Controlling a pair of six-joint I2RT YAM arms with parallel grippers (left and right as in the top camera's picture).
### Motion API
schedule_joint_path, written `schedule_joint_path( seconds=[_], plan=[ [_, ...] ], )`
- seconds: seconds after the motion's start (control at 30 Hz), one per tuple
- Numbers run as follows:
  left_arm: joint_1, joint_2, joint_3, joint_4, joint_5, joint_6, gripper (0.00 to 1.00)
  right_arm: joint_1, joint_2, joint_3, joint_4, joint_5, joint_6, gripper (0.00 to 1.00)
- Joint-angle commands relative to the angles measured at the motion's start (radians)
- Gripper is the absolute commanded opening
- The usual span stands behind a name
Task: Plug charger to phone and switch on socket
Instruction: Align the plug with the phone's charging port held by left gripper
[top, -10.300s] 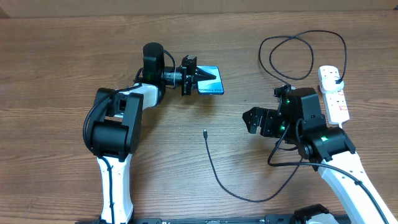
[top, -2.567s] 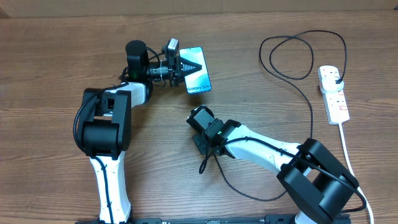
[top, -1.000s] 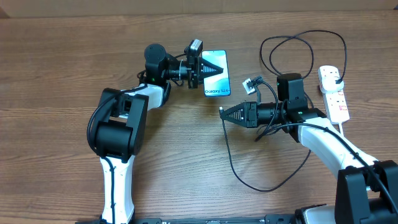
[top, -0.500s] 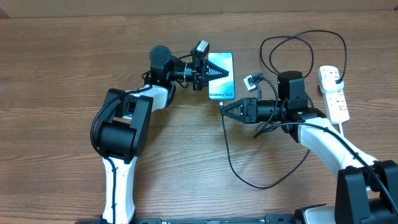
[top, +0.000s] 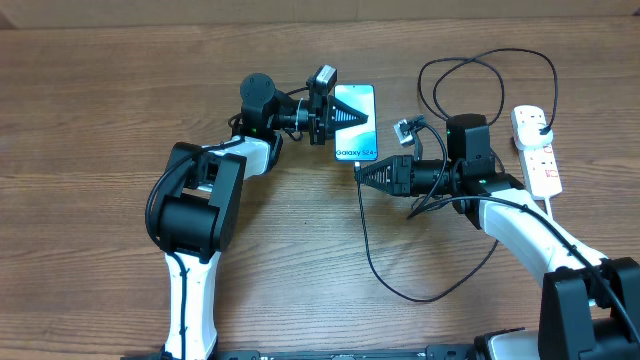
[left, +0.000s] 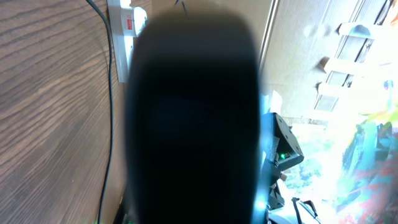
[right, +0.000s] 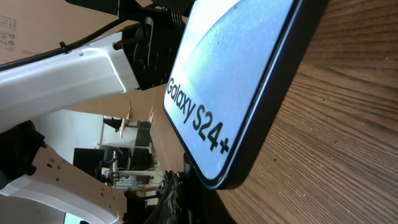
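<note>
The phone (top: 360, 137) (slim rigid slab, glossy glass face, smooth black edge; judged slippery and breakable) is clamped at its upper part between the closed fingers of the left gripper (top: 349, 116). Its lower edge faces the right gripper (top: 362, 173), whose fingers are pinched on the connector end of the charger (top: 366, 245). The cable is thin, light and limp, best held just behind its stiff tip; its slack loops over the wood-grain table (top: 100, 200) to the hard white socket (top: 540, 160).
</note>
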Motion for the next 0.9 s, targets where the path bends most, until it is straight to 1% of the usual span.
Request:
schedule_joint_path(
  seconds=[0.0, 0.73, 0.87],
  plan=[
    [-0.001, -0.005, 0.023, 0.011, 0.011, 0.017, 0.04, -0.003, 0.003, 0.0, 0.015, 0.005, 0.023, 0.04],
    [-0.001, -0.005, 0.022, 0.012, -0.01, 0.025, 0.04, -0.003, 0.003, 0.0, 0.029, -0.002, 0.046, 0.04],
    [-0.003, -0.005, 0.023, 0.039, -0.015, 0.025, 0.04, -0.003, 0.003, 0.0, 0.029, 0.006, 0.061, 0.04]
  ],
)
